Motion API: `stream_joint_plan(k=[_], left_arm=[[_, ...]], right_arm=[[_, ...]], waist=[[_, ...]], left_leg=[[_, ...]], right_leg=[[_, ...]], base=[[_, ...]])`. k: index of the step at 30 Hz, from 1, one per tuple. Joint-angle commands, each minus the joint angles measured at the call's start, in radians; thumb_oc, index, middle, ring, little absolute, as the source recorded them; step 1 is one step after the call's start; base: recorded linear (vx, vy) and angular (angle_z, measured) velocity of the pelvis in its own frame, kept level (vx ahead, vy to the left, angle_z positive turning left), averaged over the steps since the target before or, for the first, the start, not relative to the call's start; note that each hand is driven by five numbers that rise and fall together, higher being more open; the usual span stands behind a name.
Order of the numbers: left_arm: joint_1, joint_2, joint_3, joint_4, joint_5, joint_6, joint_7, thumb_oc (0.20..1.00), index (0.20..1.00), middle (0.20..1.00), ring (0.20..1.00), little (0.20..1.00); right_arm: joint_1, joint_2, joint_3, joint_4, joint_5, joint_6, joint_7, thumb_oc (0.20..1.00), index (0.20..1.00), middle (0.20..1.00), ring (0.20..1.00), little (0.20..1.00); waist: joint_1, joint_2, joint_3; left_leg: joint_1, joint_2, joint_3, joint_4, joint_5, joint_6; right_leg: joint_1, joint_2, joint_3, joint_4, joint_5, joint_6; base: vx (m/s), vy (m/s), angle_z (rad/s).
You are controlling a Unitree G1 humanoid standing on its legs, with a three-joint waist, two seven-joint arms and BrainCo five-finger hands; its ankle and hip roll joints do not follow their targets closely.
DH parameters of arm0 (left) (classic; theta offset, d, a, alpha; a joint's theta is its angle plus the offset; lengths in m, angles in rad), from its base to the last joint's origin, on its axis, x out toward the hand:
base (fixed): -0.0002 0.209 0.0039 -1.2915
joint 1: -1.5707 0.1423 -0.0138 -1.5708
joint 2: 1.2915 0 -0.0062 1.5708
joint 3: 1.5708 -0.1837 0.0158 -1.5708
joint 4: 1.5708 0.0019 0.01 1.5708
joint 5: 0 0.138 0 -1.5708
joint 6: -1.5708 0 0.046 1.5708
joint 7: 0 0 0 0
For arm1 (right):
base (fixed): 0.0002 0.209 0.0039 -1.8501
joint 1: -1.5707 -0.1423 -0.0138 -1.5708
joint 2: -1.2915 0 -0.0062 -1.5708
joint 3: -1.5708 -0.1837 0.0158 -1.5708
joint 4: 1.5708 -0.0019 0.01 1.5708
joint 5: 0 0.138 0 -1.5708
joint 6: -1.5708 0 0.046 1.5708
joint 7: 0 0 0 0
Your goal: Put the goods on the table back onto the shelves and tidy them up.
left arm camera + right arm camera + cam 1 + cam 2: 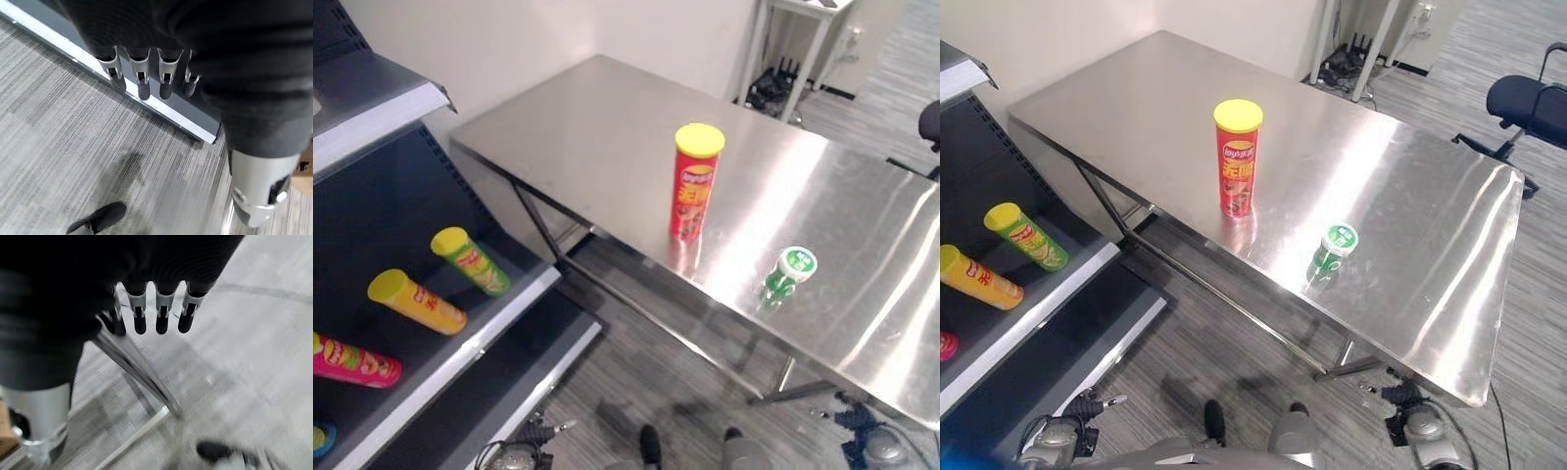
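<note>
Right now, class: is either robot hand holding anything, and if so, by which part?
Nothing is held. The left hand and right hand hang open above the floor; the red can and green bottle stand untouched on the table.

left hand [142, 73]: hangs down, fingers straight and loose, holding nothing.
right hand [159, 311]: hangs down, fingers straight and loose, holding nothing.

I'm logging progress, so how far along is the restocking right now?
Done: yellow, green and pink cans stand upright on the shelf. In hand: nothing; the left hand and right hand hang open above the floor. Left: the red can and the small green cup stand on the table.
</note>
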Motion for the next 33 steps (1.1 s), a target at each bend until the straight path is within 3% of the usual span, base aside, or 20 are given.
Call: stream_joint_plan(k=[1,2,4,6,8,10,12,14,15,17,18,22,26,28,33], left_arm=[[-0.036,0.018,0.04,-0.02,0.027,-0.015,0.009,1.0,1.0,1.0,1.0,1.0],[-0.042,0.025,0.044,-0.014,0.026,-0.014,0.01,1.0,1.0,1.0,1.0,1.0],[-0.048,0.033,0.044,-0.011,0.025,-0.009,0.002,1.0,1.0,1.0,1.0,1.0],[-0.06,0.044,0.034,-0.015,0.023,-0.007,-0.004,1.0,1.0,1.0,1.0,1.0],[-0.07,0.046,0.024,-0.017,0.023,-0.007,-0.006,1.0,1.0,1.0,1.0,1.0],[-0.108,0.072,-0.014,-0.011,0.028,-0.004,-0.024,1.0,1.0,1.0,1.0,1.0],[-0.118,0.086,-0.024,0.004,0.035,-0.003,-0.029,1.0,1.0,1.0,1.0,1.0],[-0.117,0.106,-0.016,0.012,0.032,0.0,-0.037,1.0,1.0,1.0,1.0,1.0],[-0.119,0.11,-0.01,0.014,0.028,-0.001,-0.039,1.0,1.0,1.0,1.0,1.0],[-0.101,0.129,0.018,0.002,0.028,-0.003,-0.041,1.0,1.0,1.0,1.0,1.0],[-0.042,0.101,0.086,-0.044,0.035,-0.016,-0.034,1.0,1.0,1.0,1.0,1.0],[-0.007,0.065,0.1,-0.078,0.031,-0.035,-0.042,1.0,1.0,1.0,1.0,1.0],[0.001,0.049,0.088,-0.104,0.023,-0.042,-0.05,1.0,1.0,1.0,1.0,1.0],[-0.002,0.042,0.065,-0.112,0.016,-0.046,-0.057,1.0,1.0,1.0,1.0,1.0],[0.004,0.032,0.065,-0.099,0.012,-0.046,-0.065,1.0,1.0,1.0,1.0,1.0]], right_arm=[[-0.081,-0.039,-0.032,-0.038,-0.017,-0.063,-0.004,1.0,1.0,1.0,1.0,1.0],[-0.068,-0.058,-0.043,-0.038,-0.005,-0.064,0.007,1.0,1.0,1.0,1.0,1.0],[-0.049,-0.072,-0.062,-0.006,0.015,-0.059,0.018,1.0,1.0,1.0,1.0,1.0],[-0.018,-0.084,-0.088,0.075,0.044,-0.045,0.042,1.0,1.0,1.0,1.0,1.0],[-0.014,-0.087,-0.099,0.123,0.062,-0.043,0.045,1.0,1.0,1.0,1.0,1.0],[-0.008,-0.077,-0.112,0.367,0.111,-0.021,0.097,1.0,1.0,1.0,1.0,1.0],[0.006,-0.086,-0.166,0.44,0.189,-0.013,0.118,1.0,1.0,1.0,1.0,1.0],[0.0,-0.143,-0.233,0.497,0.234,-0.009,0.119,1.0,1.0,1.0,1.0,1.0],[0.005,-0.17,-0.256,0.472,0.254,-0.012,0.125,1.0,1.0,1.0,1.0,1.0],[0.101,-0.304,-0.373,0.201,0.29,-0.036,0.137,1.0,1.0,1.0,1.0,1.0],[0.279,-0.415,-0.61,-0.309,0.272,-0.109,0.134,1.0,1.0,1.0,1.0,1.0],[0.264,-0.491,-0.688,-0.5,0.212,-0.162,0.112,1.0,1.0,1.0,1.0,1.0],[0.202,-0.568,-0.631,-0.627,0.149,-0.177,0.131,1.0,1.0,1.0,1.0,1.0],[0.126,-0.623,-0.52,-0.699,0.167,-0.195,0.178,1.0,1.0,1.0,1.0,1.0],[0.055,-0.62,-0.354,-0.741,0.185,-0.202,0.244,1.0,1.0,1.0,1.0,1.0]], waist=[[0.003,-0.023,0.029],[-0.008,-0.026,0.038],[-0.008,-0.046,0.042],[-0.019,-0.072,0.035],[-0.024,-0.078,0.034],[-0.026,-0.097,0.033],[-0.032,-0.105,0.031],[-0.042,-0.113,0.025],[-0.047,-0.115,0.025],[-0.076,-0.129,0.022],[-0.116,-0.126,0.018],[-0.117,-0.116,0.007],[-0.098,-0.106,0.004],[-0.067,-0.1,0.006],[-0.035,-0.089,0.006]], left_leg=[[0.014,0.073,-0.011,0.006,-0.068,-0.106],[0.02,0.073,-0.002,0.006,-0.076,-0.105],[0.021,0.07,0.016,0.011,-0.079,-0.113],[0.023,0.087,0.047,0.014,-0.081,-0.116],[0.02,0.09,0.051,0.015,-0.082,-0.117],[0.007,0.1,0.052,0.014,-0.081,-0.122],[0.0,0.107,0.057,0.014,-0.079,-0.124],[0.004,0.11,0.068,0.011,-0.083,-0.125],[0.006,0.112,0.076,0.009,-0.083,-0.127],[0.011,0.115,0.1,0.006,-0.085,-0.131],[0.027,0.118,0.123,0.006,-0.096,-0.133],[0.03,0.118,0.128,0.006,-0.1,-0.129],[0.035,0.115,0.126,0.006,-0.099,-0.128],[0.035,0.117,0.117,0.006,-0.093,-0.132],[0.034,0.119,0.097,0.006,-0.087,-0.138]], right_leg=[[0.052,0.027,0.039,-0.174,0.123,0.017],[0.009,0.064,0.025,-0.22,0.11,0.013],[0.038,0.053,-0.026,-0.309,0.121,0.027],[0.025,0.067,-0.009,-0.315,0.151,0.036],[0.025,0.067,-0.008,-0.32,0.153,0.034],[0.03,0.065,-0.016,-0.346,0.159,0.036],[0.028,0.067,-0.011,-0.359,0.161,0.038],[0.03,0.069,0.0,-0.367,0.169,0.042],[0.029,0.07,0.006,-0.368,0.171,0.044],[0.022,0.076,0.026,-0.367,0.175,0.05],[0.019,0.08,0.047,-0.364,0.175,0.057],[0.014,0.077,0.048,-0.359,0.172,0.059],[0.018,0.072,0.036,-0.355,0.169,0.059],[0.028,0.066,0.017,-0.353,0.156,0.054],[0.047,0.055,-0.017,-0.352,0.137,0.044]], base=[[0.06,0.068,-0.08],[0.03,0.018,-0.24],[0.02,-0.021,-0.29],[0.03,-0.072,-0.17],[0.02,-0.048,-0.31],[-0.01,-0.12,-0.17],[-0.02,-0.078,-0.04],[0.01,-0.046,-0.14],[-0.01,-0.023,-0.22],[-0.02,0.031,-0.28],[-0.01,0.055,-0.32],[-0.01,0.02,-0.22],[-0.02,-0.01,0.06],[-0.04,-0.04,0.15],[-0.01,-0.046,0.29]])
